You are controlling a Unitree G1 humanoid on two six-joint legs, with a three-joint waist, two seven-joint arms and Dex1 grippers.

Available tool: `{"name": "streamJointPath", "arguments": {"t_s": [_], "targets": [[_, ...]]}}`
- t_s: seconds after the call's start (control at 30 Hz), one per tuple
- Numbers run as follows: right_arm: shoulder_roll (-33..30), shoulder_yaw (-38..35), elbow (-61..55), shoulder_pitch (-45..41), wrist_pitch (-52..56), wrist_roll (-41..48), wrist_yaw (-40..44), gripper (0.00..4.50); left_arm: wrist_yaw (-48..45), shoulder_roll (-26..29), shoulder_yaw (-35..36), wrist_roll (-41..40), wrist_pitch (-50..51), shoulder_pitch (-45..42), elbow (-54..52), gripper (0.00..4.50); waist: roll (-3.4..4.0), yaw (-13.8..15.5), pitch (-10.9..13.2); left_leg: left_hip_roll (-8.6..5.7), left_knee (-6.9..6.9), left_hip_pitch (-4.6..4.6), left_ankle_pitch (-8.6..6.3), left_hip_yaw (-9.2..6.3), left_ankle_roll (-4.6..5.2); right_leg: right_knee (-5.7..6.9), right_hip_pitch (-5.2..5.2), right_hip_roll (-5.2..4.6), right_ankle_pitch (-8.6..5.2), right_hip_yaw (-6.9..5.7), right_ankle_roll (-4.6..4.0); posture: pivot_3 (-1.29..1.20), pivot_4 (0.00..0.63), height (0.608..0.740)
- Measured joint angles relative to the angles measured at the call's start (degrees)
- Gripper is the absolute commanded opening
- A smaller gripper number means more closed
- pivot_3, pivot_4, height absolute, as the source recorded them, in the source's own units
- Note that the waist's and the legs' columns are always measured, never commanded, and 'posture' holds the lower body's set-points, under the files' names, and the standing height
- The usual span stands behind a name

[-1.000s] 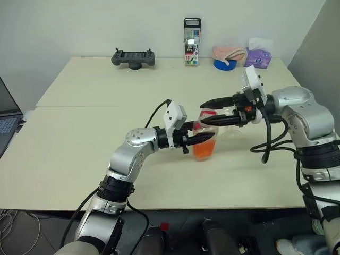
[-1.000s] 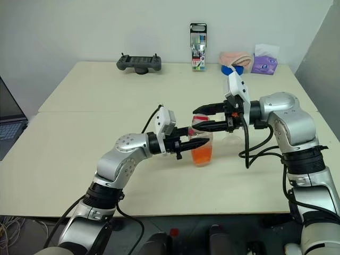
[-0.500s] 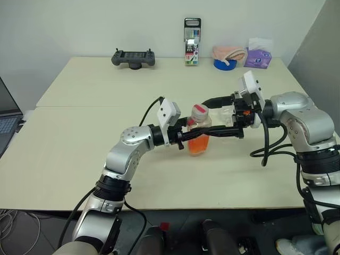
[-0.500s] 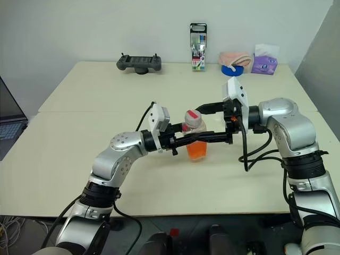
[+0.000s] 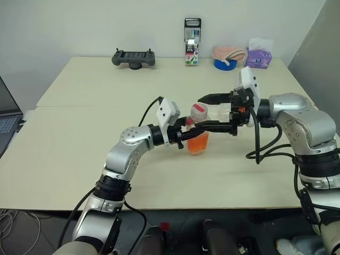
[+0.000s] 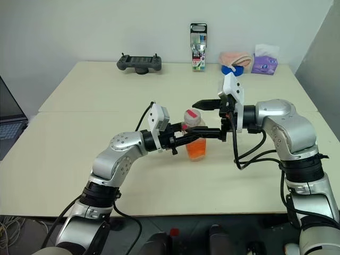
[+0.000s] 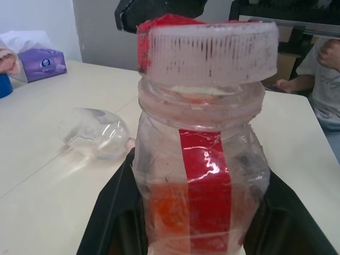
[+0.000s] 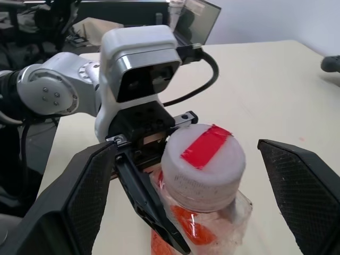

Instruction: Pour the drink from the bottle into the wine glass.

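Bottle point(image 5: 197, 133) is standing upright on the table point(image 5: 79, 138), roughly mid-table, with the left gripper point(image 5: 192, 133) clamped on its body from the robot's left side. Cap's on, so nothing's getting poured yet. The right gripper point(image 5: 208, 112) is the one that matters here: it comes in level from the opposite side, jaws spread wide, one finger on the far side of the cap point(image 5: 198, 110) and one on the near side. So the cap sits right between those fingers, with the bottle's long axis vertical and crossing the gripper's reach. My guess is it closes on the cap to twist it off.

View differences: the right wrist camera looks down on the cap top with its red strip point(image 8: 206, 146) and shows clear gaps on both sides of it. The left wrist camera gives you the orange drink point(image 7: 167, 207) low in the bottle, plus the wine glass point(image 7: 95, 133) just behind, which looks tipped over, though I can't be sure.
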Motion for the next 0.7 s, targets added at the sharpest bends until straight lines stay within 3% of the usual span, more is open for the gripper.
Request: {"name": "streamJointPath", "arguments": {"t_s": [0.33,0.7], "targets": [[1.7,-2.8,-10.6,4.6,8.2,3.8,-11.8,4.5,0.1,0.3,0.0,0.3,-1.0,0.0,0.6,1.69,0.0,-0.1,0.0,0.01,0.01,0.01,0.0,0.01,0.0,0.03,0.0,0.02,-0.01,0.02,0.01,0.0,0.15,0.74],[4.1,-2.5,-12.7,4.8,11.5,6.2,-17.2,4.5,-0.1,0.2,0.0,0.3,-1.4,0.0,1.9,1.69,0.0,-0.1,0.0,0.01,0.01,0.01,0.0,0.02,0.01,0.02,0.0,0.03,-0.01,0.02,0.01,0.0,0.15,0.74]]}}
